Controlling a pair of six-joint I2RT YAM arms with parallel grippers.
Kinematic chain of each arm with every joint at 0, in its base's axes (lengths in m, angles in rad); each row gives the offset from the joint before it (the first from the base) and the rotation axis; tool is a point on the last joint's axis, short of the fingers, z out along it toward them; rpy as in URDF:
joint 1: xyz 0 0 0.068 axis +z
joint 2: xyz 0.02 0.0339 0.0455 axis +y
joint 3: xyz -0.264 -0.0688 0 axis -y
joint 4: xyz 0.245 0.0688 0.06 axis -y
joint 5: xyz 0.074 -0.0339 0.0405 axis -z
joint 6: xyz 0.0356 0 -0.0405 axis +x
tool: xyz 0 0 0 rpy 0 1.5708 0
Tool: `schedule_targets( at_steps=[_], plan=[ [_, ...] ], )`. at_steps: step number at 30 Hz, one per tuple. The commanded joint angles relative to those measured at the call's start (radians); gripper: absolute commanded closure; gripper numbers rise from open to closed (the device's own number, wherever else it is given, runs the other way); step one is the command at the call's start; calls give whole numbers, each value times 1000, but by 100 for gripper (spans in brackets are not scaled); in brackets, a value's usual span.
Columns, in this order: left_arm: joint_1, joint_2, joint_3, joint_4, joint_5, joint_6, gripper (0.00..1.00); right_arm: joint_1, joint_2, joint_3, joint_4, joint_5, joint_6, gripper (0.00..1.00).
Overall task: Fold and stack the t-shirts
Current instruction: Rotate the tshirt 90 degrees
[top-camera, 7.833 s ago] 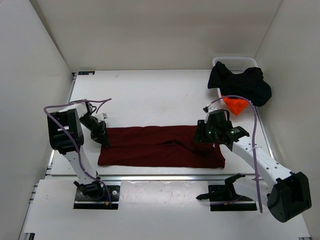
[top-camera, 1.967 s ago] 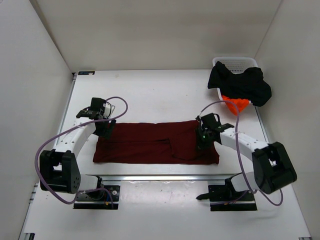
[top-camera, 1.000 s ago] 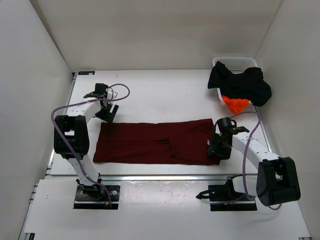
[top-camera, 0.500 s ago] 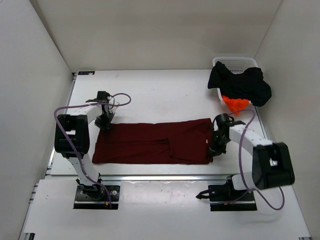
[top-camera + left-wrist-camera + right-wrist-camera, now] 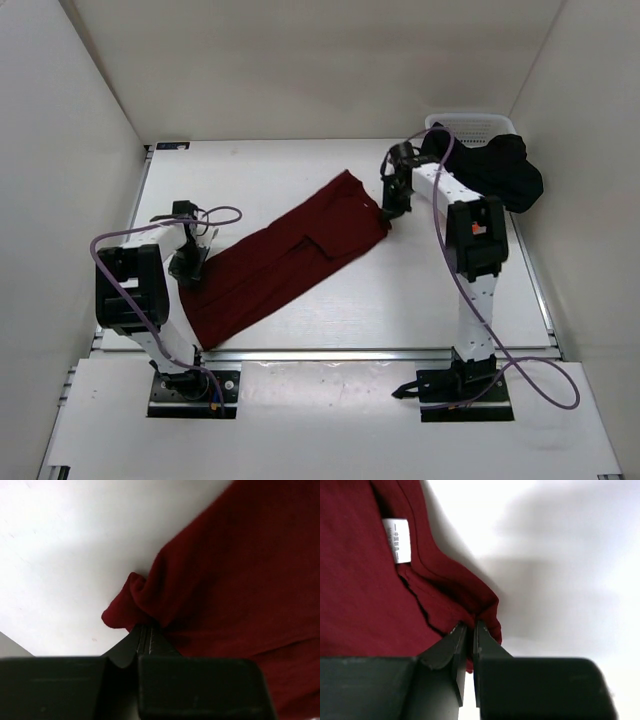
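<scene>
White desk [image 5: 300, 180] seen from above: the maroon t-shirt [image 5: 280, 260] stretches diagonally between the left gripper [image 5: 188, 268] and the right gripper [image 5: 385, 210]. Left wrist view: gripper pinched tight on a bunched maroon corner. Right wrist view: gripper clamped on the maroon edge below a white label [image 5: 398, 541]

Can't read the print on the white label [image 5: 399, 541] inside the maroon t-shirt [image 5: 365, 580], too small and fuzzy. Losing that shirt off the left and top edges in the right wrist view, and off the top, right and bottom in the left wrist one. Can't see the tips of the left fingers [image 5: 125, 652] either, buried in a bunched fold. From above, only getting the far rim of the white basket [image 5: 470, 122] past the black t-shirt [image 5: 495, 172] draped over it.
</scene>
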Motion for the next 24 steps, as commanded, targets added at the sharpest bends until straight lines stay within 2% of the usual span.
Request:
schedule_targets(
  at_steps=[1,3,5,7,8,9,11,16,19,21,23,24],
  plan=[
    [27,-43,-5,-99,8,-6,96,2,85,192,-26,-24,-28,98],
    [9,-64,-6,-130,36,-6,89,-2,174,351,-33,-25,-27,91],
    [-18,-89,-14,-162,57,8,78,2,214,462,-26,-34,-30,73],
    [-46,-130,-31,-193,56,7,63,4,227,548,-12,-34,-50,66],
    [-57,-141,-40,-198,51,2,60,-1,221,549,-10,-39,-53,64],
    [-54,-164,-45,-202,42,1,51,-4,207,559,-10,-41,-53,63],
    [-52,-195,-68,-199,27,-13,46,-10,162,536,-33,-28,-48,63],
    [9,-252,-95,-164,-24,-39,43,20,-25,230,-4,-18,-17,63],
    [-9,-267,-98,-99,-59,-81,41,69,-114,81,86,22,2,63],
    [-22,-255,-62,-87,-62,-102,41,103,-196,-41,236,95,19,63],
    [-19,-244,6,-90,-30,-114,40,137,-369,-261,559,177,32,63],
    [-2,-244,20,-93,-7,-121,40,137,-410,-318,650,252,27,59]
  ],
)
